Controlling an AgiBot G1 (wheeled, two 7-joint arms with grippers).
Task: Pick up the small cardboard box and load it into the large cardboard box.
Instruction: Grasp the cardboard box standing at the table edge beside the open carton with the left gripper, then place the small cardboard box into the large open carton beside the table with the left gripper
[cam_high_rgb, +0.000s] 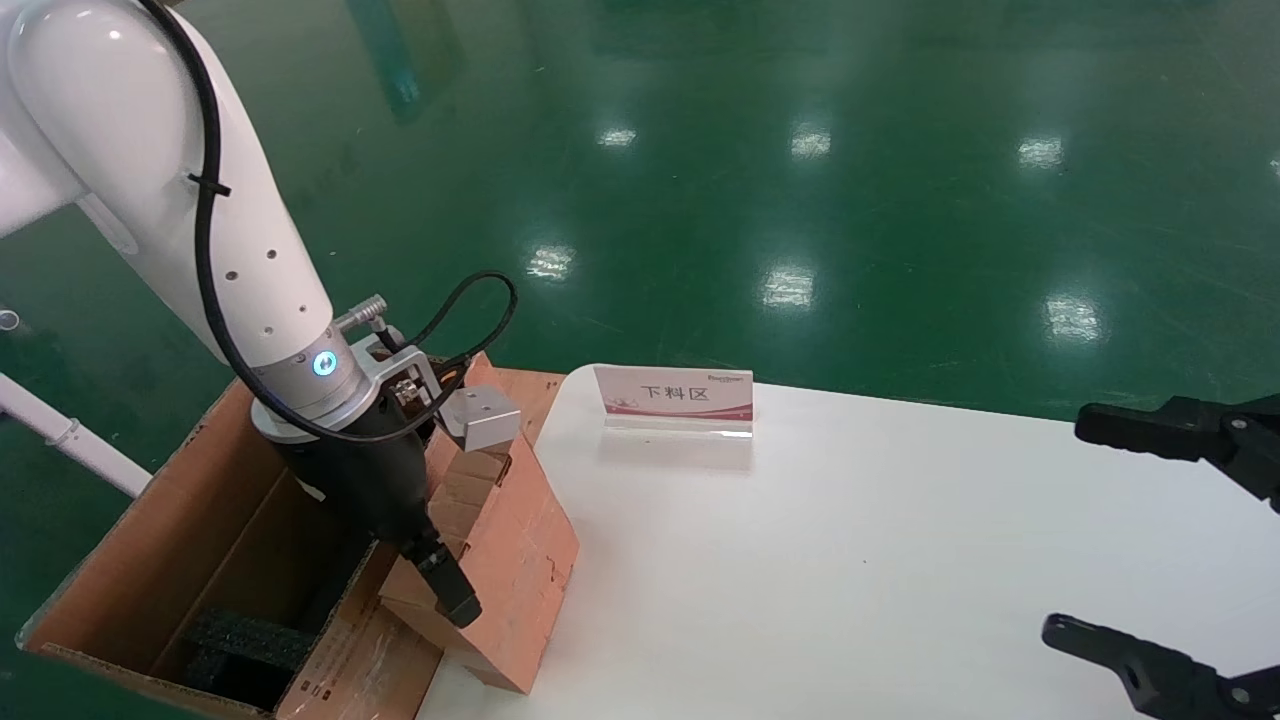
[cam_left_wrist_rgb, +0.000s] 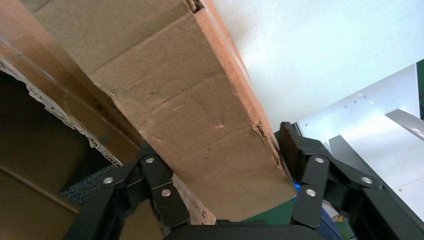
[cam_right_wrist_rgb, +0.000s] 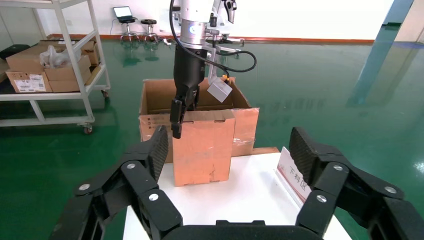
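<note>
The small cardboard box (cam_high_rgb: 520, 560), flat and reddish-brown, stands tilted on the white table's left edge, leaning against the large cardboard box (cam_high_rgb: 170, 520). My left gripper (cam_high_rgb: 445, 585) is closing around the small box, one finger beside each face. In the left wrist view the small box (cam_left_wrist_rgb: 200, 115) fills the space between the fingers (cam_left_wrist_rgb: 155, 175), with the large box's flap (cam_left_wrist_rgb: 30, 150) beside it. The right wrist view shows the small box (cam_right_wrist_rgb: 202, 150) upright before the large box (cam_right_wrist_rgb: 155, 92). My right gripper (cam_high_rgb: 1080, 528) is open and empty at the table's right side.
The large box stands on the green floor left of the white table (cam_high_rgb: 850, 560), with black foam (cam_high_rgb: 240, 640) inside. A white-and-red sign card (cam_high_rgb: 675, 395) stands at the table's far edge. A shelf cart with cartons (cam_right_wrist_rgb: 50, 50) is far behind.
</note>
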